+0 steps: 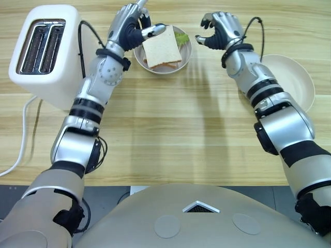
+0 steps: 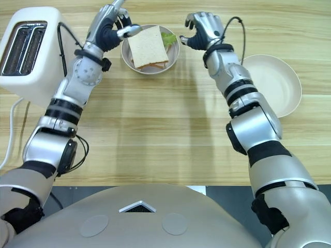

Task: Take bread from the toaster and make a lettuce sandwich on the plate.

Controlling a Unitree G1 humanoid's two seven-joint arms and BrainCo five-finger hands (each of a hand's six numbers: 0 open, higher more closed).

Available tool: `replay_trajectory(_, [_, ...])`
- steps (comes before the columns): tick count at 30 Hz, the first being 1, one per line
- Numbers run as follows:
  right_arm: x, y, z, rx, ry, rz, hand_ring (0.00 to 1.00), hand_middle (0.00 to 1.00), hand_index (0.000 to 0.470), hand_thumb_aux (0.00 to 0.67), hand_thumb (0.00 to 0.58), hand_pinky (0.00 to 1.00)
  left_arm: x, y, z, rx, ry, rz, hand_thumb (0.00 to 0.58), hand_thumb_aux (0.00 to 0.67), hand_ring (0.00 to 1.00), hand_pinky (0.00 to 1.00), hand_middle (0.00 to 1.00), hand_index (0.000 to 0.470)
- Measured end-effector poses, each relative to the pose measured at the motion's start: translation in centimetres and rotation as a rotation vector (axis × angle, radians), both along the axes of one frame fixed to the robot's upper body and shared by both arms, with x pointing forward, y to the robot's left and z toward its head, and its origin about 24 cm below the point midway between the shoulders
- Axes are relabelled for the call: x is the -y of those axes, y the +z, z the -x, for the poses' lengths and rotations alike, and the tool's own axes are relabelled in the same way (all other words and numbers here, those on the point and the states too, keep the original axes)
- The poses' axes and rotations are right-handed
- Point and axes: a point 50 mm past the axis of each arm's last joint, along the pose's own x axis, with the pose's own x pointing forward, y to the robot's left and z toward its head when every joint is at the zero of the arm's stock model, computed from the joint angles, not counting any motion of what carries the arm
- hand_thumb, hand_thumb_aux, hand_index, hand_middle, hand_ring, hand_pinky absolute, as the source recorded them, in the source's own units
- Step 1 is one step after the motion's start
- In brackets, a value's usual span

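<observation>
White toaster (image 1: 44,49) sits far left on the wooden table (image 1: 170,129), both slots look empty. The plate (image 1: 164,72) is far centre and holds the sandwich: top bread slice (image 1: 161,46) lies flat, lettuce (image 1: 181,37) pokes out at its far right, and the lower slice (image 1: 166,66) shows its edge at the near side. Left hand (image 1: 126,26) is at the plate's far-left rim, hovering above the top slice's corner; it does not grip the slice. Right hand (image 1: 220,28) hovers just right of the plate, fingers curled in, holding nothing, not touching the rim. A cream bowl (image 1: 295,77) sits to the right, partly behind the right forearm.
</observation>
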Motion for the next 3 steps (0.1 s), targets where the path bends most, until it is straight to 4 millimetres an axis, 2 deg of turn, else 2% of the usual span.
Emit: replay_trajectory(3, [2.8, 2.2, 1.5, 0.134, -0.024, -0.194, 0.00, 0.00, 0.000, 0.000, 0.000, 0.00, -2.3, 3.2, 2.3, 0.134, 0.010, 0.238, 0.000, 0.000, 0.00, 0.00, 0.00, 0.000])
